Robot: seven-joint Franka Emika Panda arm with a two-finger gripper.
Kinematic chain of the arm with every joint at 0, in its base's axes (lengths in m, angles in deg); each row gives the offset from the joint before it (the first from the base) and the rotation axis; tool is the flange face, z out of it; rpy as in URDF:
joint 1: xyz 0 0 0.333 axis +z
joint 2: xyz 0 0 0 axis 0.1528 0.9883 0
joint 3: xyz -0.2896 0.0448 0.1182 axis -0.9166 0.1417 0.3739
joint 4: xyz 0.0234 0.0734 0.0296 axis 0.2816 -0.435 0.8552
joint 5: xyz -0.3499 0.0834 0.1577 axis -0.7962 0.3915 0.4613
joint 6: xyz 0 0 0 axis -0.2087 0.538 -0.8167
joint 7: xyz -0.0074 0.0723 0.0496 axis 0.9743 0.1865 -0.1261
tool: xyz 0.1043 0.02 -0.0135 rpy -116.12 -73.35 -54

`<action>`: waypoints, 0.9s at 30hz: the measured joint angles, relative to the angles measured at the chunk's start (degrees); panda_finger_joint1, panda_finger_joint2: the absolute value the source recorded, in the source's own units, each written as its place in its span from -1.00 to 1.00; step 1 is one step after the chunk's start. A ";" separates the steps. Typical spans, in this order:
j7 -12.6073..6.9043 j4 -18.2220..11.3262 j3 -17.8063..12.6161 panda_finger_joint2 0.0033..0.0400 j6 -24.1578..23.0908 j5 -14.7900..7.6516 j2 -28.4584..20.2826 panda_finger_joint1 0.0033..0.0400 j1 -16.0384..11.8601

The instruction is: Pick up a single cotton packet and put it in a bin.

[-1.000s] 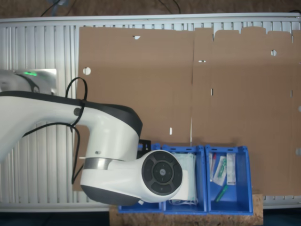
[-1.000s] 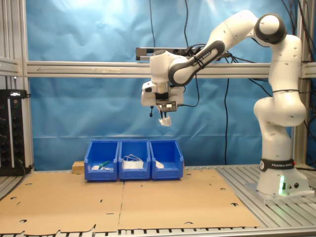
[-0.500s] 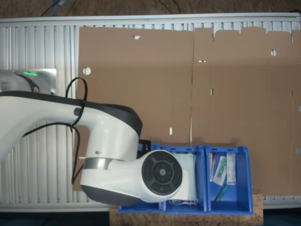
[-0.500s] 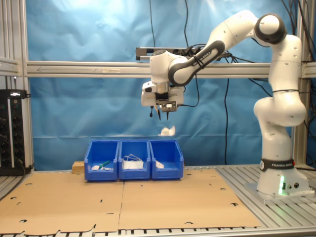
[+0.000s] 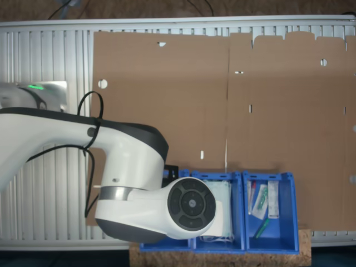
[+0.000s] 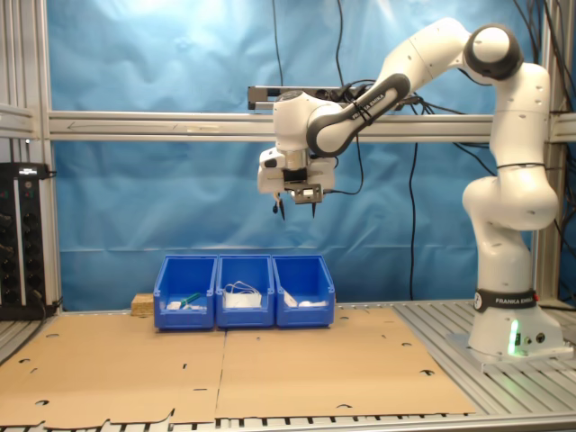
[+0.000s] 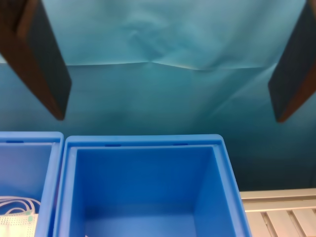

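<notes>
Second exterior view shows my claw (image 6: 295, 212) hanging wide apart and empty, high above the rightmost of three blue plastic bins (image 6: 303, 290) on the cardboard-covered bench (image 6: 270, 369). I see something white and flat (image 6: 306, 302) lying inside that bin, and I judge it to be the small white square cotton packet. From here, my worry is a careless retreat: dropping low while swinging away could clip the bin's rim and shove the row.
</notes>
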 joint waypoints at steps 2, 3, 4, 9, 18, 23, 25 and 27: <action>0.00 0.00 0.00 0.80 0.00 0.00 0.00 0.80 0.00; 0.00 0.00 0.00 0.80 0.00 0.00 0.00 0.80 0.00; 0.00 0.00 0.00 0.80 0.00 0.00 0.00 0.80 0.00; 0.00 0.00 0.00 0.96 0.00 0.00 0.00 0.96 0.00; 0.00 0.00 0.00 1.00 0.00 0.00 0.00 1.00 0.00; 0.00 0.00 0.00 1.00 0.00 0.00 0.00 1.00 0.00; 0.00 0.00 0.00 1.00 0.00 0.00 0.00 1.00 0.00; 0.00 0.00 0.00 1.00 0.00 0.00 0.00 1.00 0.00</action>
